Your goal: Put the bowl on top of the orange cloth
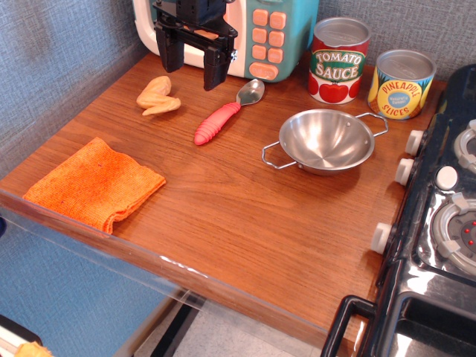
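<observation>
The shiny steel bowl with two wire loop handles sits upright and empty on the wooden table, right of centre. The folded orange cloth lies flat near the front left edge, far from the bowl. My gripper hangs at the back left, in front of the toy microwave, well above the table. Its two black fingers point down and stand apart with nothing between them. It is left of and behind the bowl.
A tan chicken-wing toy lies on the left, and a red-handled spoon lies between gripper and bowl. A tomato sauce can and a pineapple can stand behind the bowl. A toy microwave is at the back. A toy stove borders the right.
</observation>
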Robot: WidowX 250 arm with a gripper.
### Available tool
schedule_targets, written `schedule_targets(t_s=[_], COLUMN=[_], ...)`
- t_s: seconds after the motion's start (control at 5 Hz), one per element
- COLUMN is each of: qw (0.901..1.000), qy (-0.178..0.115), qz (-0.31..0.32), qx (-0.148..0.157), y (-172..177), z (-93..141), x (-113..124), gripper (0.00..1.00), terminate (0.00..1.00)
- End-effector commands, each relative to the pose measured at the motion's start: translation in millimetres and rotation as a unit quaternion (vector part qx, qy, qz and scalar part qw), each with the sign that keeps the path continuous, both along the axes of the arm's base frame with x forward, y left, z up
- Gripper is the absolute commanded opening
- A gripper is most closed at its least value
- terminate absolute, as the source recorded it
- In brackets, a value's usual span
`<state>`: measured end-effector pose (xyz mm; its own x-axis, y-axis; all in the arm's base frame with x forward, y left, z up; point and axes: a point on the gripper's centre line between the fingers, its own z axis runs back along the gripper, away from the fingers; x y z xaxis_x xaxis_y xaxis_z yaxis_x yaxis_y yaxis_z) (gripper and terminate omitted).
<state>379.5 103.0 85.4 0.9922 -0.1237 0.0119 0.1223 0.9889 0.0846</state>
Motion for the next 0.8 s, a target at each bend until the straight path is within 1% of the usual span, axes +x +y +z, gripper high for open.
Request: schedule_targets(t_s=[0.0,0.2,0.4,0.6], qw=[1.0,0.9999,0.9991,0.9969], qy=[0.0,-0.005,-0.018,-0.038], qz=[0.0,-0.012,-0.037,-0.066], qx=[0.0,-0.008,-0.01,-0.022], y=[0.0,-20.4,-48.2,-76.6], z=[0.0,2.7,9.6,23.1], x=[0.0,7.3,8.4,7.9], gripper=[1.0,1.0,1.0,1.0], terminate=[0.0,0.0,0.0,0.0])
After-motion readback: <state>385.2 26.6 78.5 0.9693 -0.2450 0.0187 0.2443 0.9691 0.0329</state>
